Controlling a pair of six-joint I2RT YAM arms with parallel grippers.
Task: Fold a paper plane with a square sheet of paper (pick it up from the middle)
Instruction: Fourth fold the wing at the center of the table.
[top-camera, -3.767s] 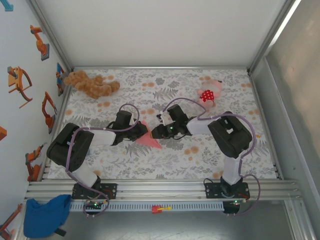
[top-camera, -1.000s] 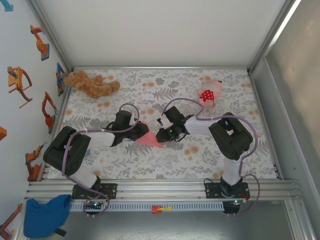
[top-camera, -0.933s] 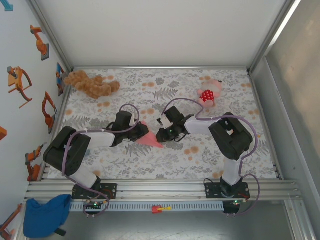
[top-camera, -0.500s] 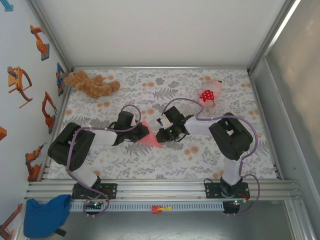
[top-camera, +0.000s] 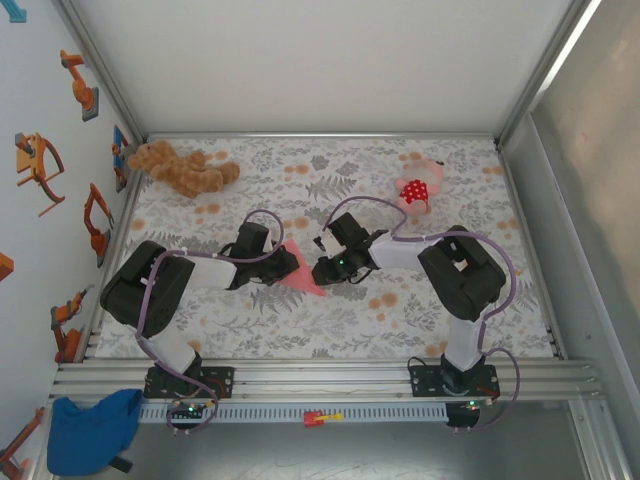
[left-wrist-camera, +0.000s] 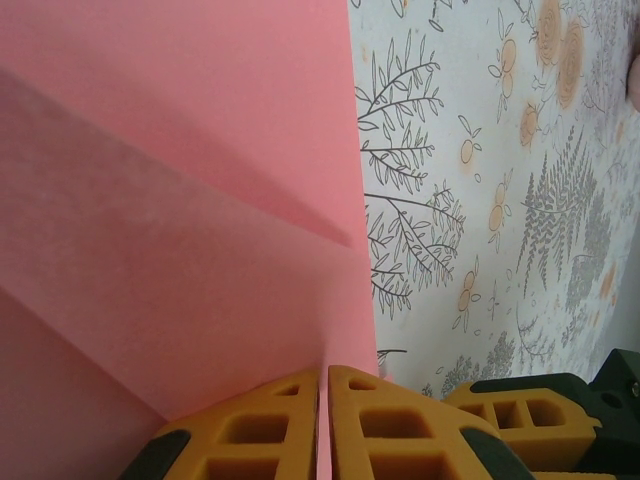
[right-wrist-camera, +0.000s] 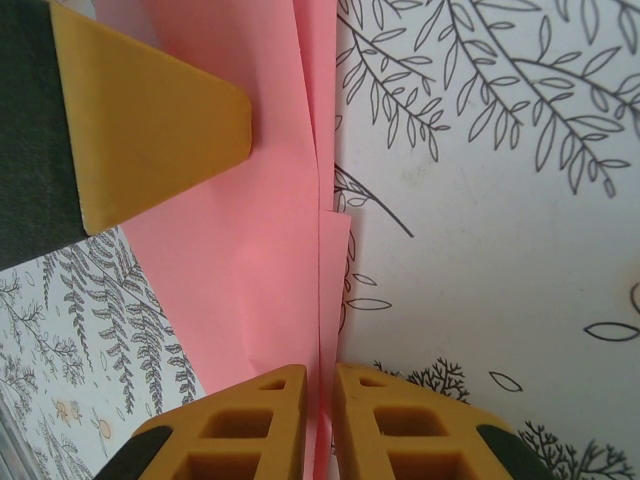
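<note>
Paper plane (top-camera: 300, 276), part-folded to a pointed wedge, is pinched by the left gripper only: the left gripper (left-wrist-camera: 322, 378) is closed on one edge and the right gripper (right-wrist-camera: 320, 375) still slightly open around the layered crease, with the paper extending ahead of each. Treat this as a mid-fold creasing step. Your next move likely calls for one grip anchoring while the other carries its flap onto the centre line.

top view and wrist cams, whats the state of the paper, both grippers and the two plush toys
pink paper: folded to a point, creased, pinched from the left side only
left gripper: shut on the pink paper's edge
right gripper: still slightly open around the pink paper's edge
pink plush toy: lying on the table, far right
brown plush toy: lying in the far left corner
</note>
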